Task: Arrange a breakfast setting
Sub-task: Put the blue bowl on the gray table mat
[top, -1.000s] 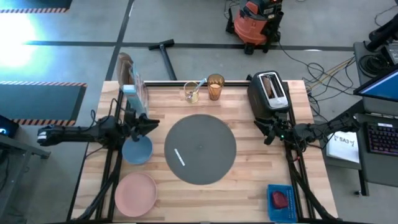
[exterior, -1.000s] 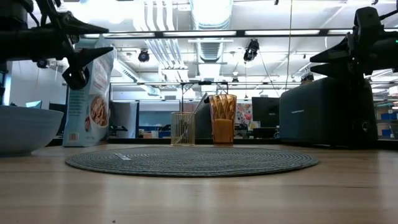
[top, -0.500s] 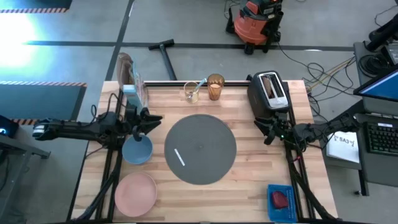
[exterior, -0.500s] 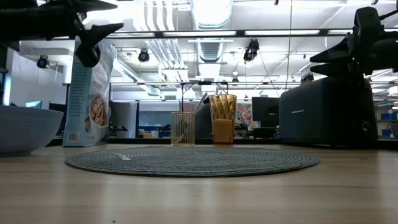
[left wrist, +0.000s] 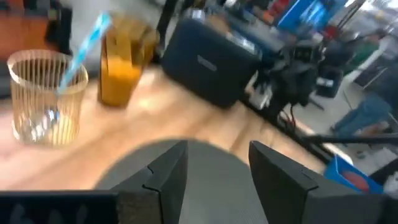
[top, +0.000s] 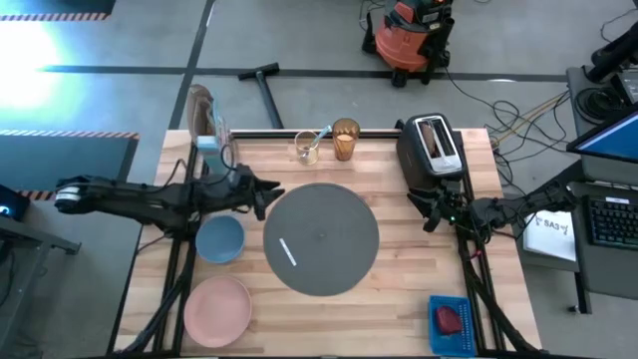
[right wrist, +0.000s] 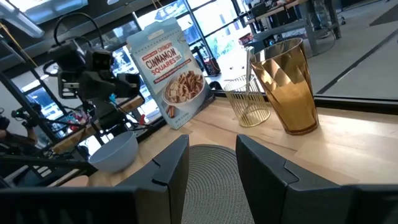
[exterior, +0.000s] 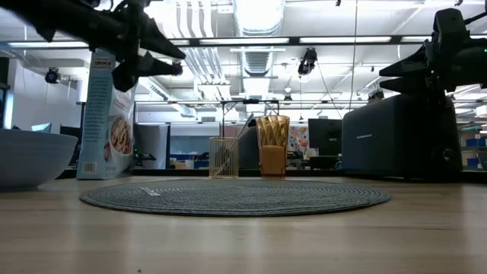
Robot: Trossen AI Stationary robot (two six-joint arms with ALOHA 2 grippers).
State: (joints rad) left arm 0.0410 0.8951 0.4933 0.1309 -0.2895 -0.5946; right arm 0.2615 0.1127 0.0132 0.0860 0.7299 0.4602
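L tool (top: 267,189) fingers apart, empty, above table (top: 399,279) at mat (top: 321,239) edge; blue bowl (top: 219,239) just beside, nearer arm base. R tool (top: 423,204) fingers apart, empty, by toaster (top: 431,150). Tumbler (top: 345,140) beyond mat.

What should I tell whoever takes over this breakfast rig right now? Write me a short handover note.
Left hand: open, empty, in the air at the left edge of the grey mat.
Right hand: open, empty, waiting by the black toaster.
Blue bowl sits left of the mat; pink plate at the near left corner.
Amber tumbler and gold wire holder holding the light-blue spoon stand at the far edge.
Toast is in the toaster; red food piece in the blue basket.
Done: only the mat, with a small white piece on it.
Left: everything else.
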